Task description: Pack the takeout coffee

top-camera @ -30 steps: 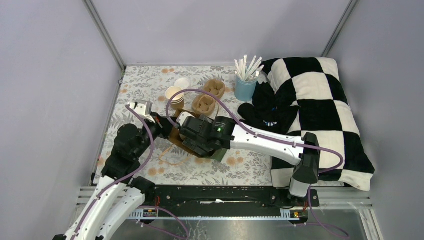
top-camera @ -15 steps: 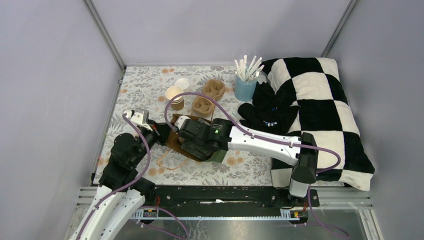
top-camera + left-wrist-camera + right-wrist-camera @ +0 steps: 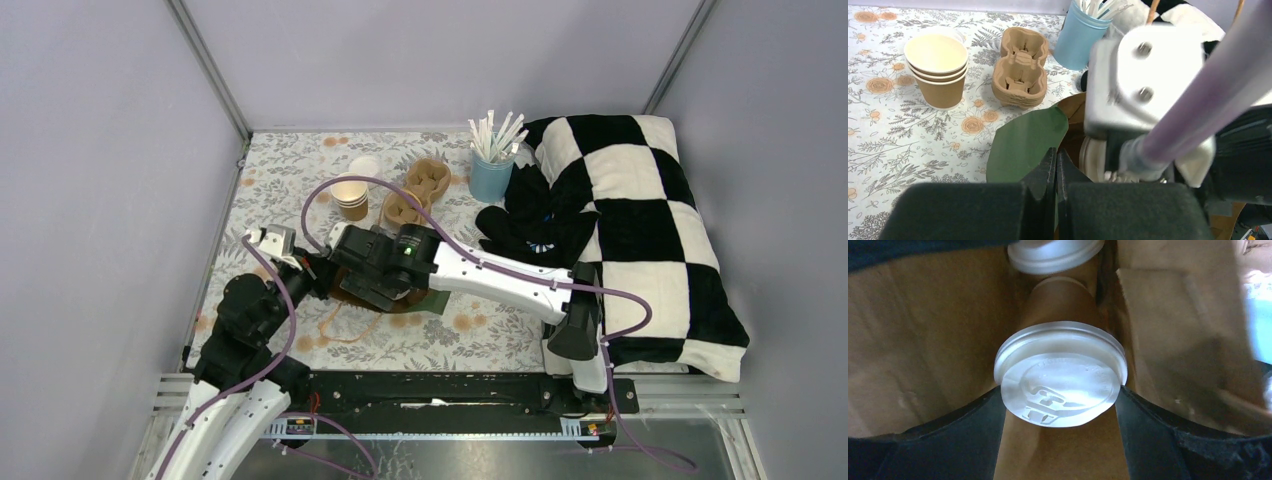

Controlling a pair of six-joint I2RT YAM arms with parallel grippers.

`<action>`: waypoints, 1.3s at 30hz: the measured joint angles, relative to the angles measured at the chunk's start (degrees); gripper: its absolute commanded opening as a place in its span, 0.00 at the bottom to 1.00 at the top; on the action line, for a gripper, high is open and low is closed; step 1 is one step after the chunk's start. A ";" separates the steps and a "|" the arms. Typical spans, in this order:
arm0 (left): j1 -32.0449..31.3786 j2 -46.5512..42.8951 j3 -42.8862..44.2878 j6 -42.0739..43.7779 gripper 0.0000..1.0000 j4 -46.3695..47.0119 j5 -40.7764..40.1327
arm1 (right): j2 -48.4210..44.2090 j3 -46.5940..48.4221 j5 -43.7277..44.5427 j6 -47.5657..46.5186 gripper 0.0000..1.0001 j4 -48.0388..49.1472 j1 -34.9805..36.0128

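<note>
Left gripper (image 3: 1056,162) fully closed; right gripper (image 3: 1060,395) clamped, jaws wide; arms close together.

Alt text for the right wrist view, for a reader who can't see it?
A white-lidded cup fills the centre, pinched at its top between the two dark fingers of the right gripper, inside a brown paper bag. A second cup, also lidded, sits just behind it at the top edge.
</note>
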 measured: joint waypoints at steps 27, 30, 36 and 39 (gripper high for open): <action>-0.07 0.76 0.70 -2.38 0.00 -2.93 -0.68 | -0.83 -3.91 4.15 4.13 0.26 -6.93 0.15; -0.07 0.81 0.70 -2.38 0.00 -2.95 -0.61 | 0.61 -2.01 4.50 4.63 0.26 -9.25 0.13; -0.07 0.85 0.70 -2.27 0.00 -2.95 -0.20 | 3.28 0.96 4.42 6.75 0.27 -13.44 0.13; -0.07 0.96 0.70 -2.10 0.00 -2.93 0.07 | 4.35 2.45 4.50 7.41 0.26 -15.54 0.07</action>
